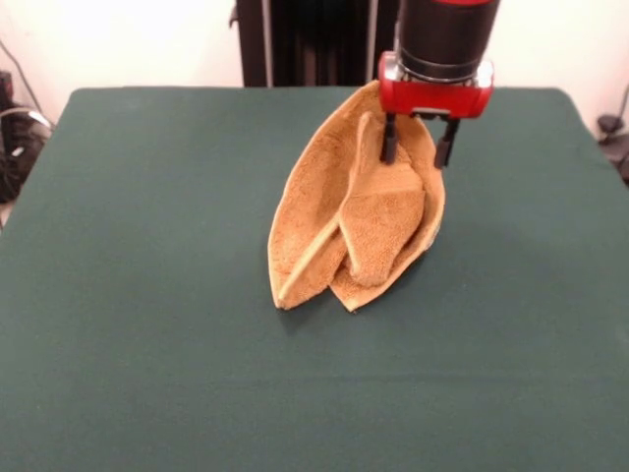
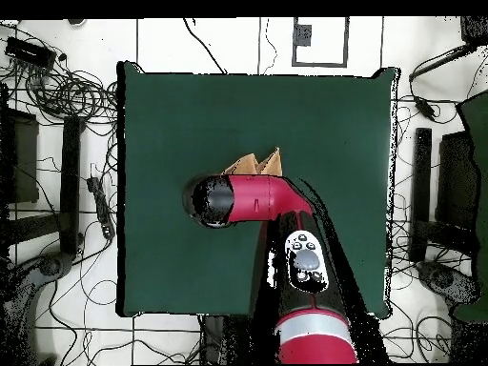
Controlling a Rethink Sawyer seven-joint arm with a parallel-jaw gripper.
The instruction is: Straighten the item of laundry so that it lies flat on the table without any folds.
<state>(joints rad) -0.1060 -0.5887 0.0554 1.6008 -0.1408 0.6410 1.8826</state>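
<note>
Hovering tool: the gripper (image 1: 420, 145) hangs over the upper part of the towel, its two dark fingers (image 1: 390, 141) spread apart with a gap between them, grasping nothing that can be seen.
Towel shape: the golden-orange towel (image 1: 334, 206) is bunched into a leaf-like heap, with several layers folded over one another and two pointed ends toward the front edge of the table.
Towel folds: a long ridge runs along its middle in the front view; a rounded flap lies on top just below the fingers.
Towel place: it sits near the middle of the table (image 1: 147, 295), somewhat toward the far side, with green cloth bare all round it.
Overhead view: only two small orange tips of the towel (image 2: 257, 164) show past the red arm (image 2: 262, 198), which covers the rest; the gripper itself is hidden under the arm.
Table surroundings: cables (image 2: 67, 95) lie on the white floor beside the table.
</note>
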